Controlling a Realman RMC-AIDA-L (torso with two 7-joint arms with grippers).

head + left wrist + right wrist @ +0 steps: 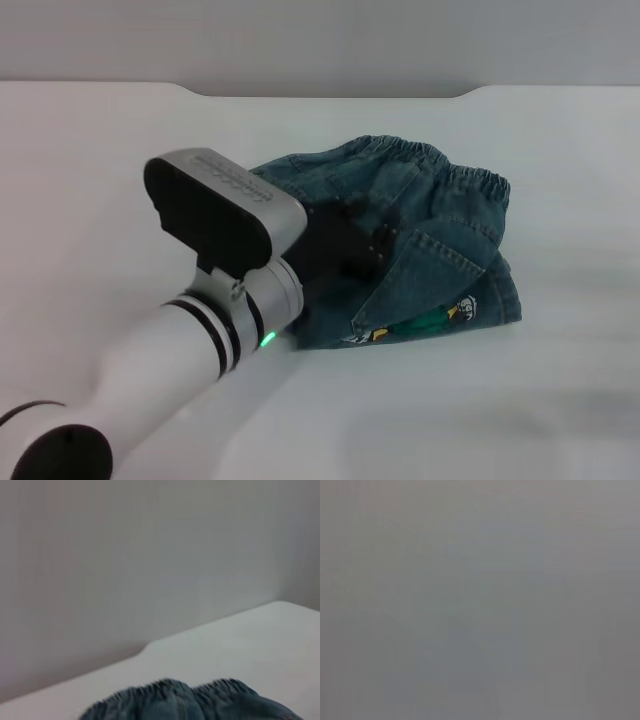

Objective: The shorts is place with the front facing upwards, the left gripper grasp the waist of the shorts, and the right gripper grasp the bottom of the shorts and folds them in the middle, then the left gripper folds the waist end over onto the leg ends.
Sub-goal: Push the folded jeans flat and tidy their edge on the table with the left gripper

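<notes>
Shorts [440, 250] sit folded in a rumpled bundle mid-desk [560, 400], a bit right of centre. Ruched elastic waistband [440, 165] along the far edge, patch pocket [430, 280] facing up, cartoon print [440, 318] at the near hem. Left pincer [350, 245] is down on the bundle's left part, black claw pressed into the denim; can't tell if prongs are apart or clamped on cloth. Left wrist view catches only the waistband [200, 692], white desk top and grey wall. Right pincer not visible anywhere.
</notes>
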